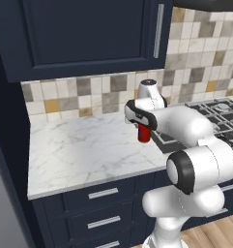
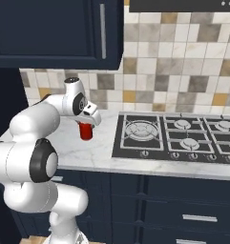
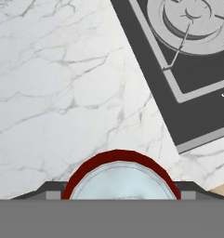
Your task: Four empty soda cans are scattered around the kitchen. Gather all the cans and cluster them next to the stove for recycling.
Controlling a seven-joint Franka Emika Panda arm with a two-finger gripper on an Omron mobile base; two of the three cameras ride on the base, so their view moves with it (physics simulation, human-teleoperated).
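A red soda can [image 1: 144, 134] with a silvery top [image 3: 120, 179] sits upright between my fingers, and my gripper [image 1: 143, 127] is shut on its upper part. It is over the white marble counter [image 1: 84, 150], just left of the black stove [image 2: 173, 136]. In the right base view the can [image 2: 86, 131] is a short gap from the cooktop's left edge, its base at or barely above the marble. The hand view looks straight down past the can, with the stove corner [image 3: 192, 83] at the upper right. The other cans are out of view.
Navy upper cabinets [image 1: 89, 34] hang above the counter, and mosaic tiles [image 2: 183, 71] cover the wall behind. Navy drawers [image 1: 103, 208] run under the counter edge. Open marble stretches left of the can toward the dark tall cabinet side [image 1: 7, 145].
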